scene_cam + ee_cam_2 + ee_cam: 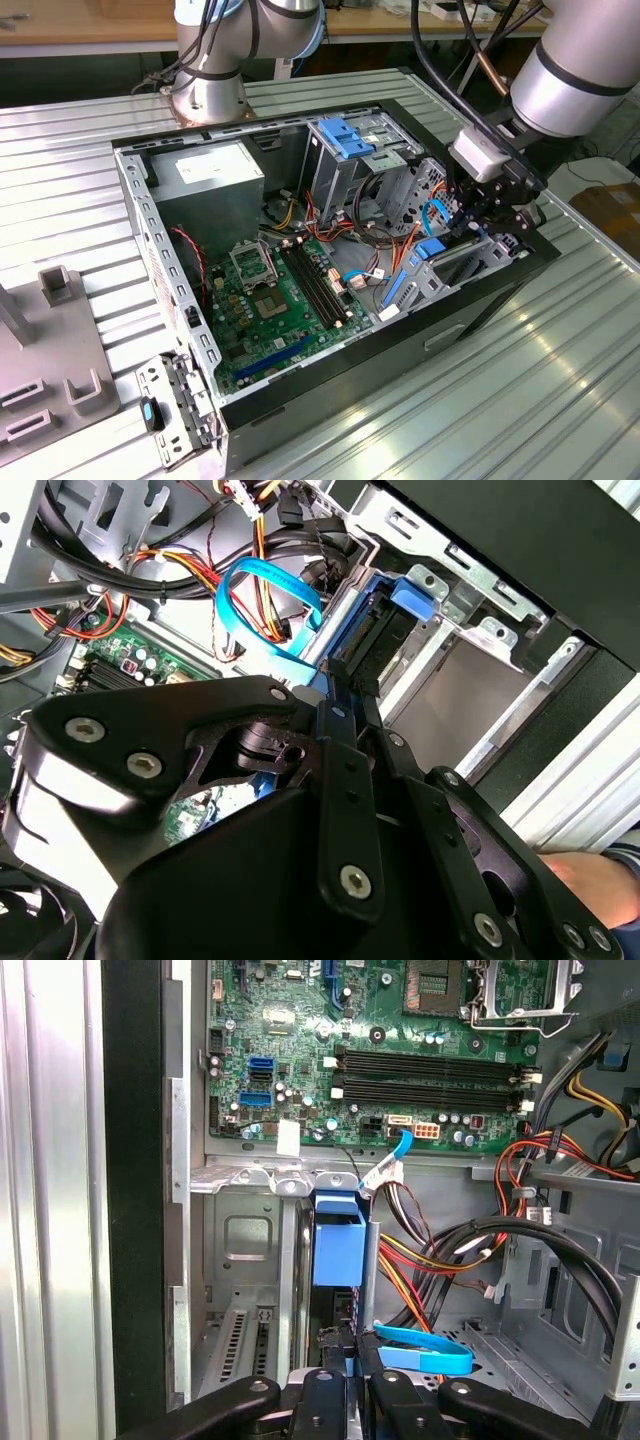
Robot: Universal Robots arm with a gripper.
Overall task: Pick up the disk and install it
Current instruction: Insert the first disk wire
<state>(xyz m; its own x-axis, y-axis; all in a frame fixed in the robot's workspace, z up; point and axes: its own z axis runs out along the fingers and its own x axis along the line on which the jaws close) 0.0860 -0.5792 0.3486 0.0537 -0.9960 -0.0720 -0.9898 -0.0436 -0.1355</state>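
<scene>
Bright, even overhead light in the exterior view: the ribbed tabletop [560, 330] shines almost white, the arm [575, 70] carries a broad glare band, and the far inner corner of the case [150, 230] sinks into shadow. In the second wrist view the hand [342, 685] looms dark and a touch soft up close, a white highlight streaking one link. In the first wrist view the board [400, 1050] is crisp and evenly lit, the blue rail of the disk [338, 1245] vivid, gloom around it.

I'm seeing the gripper [472, 222] hanging just above the disk [432, 250], inside the computer case [140, 215], exterior view's right.
</scene>
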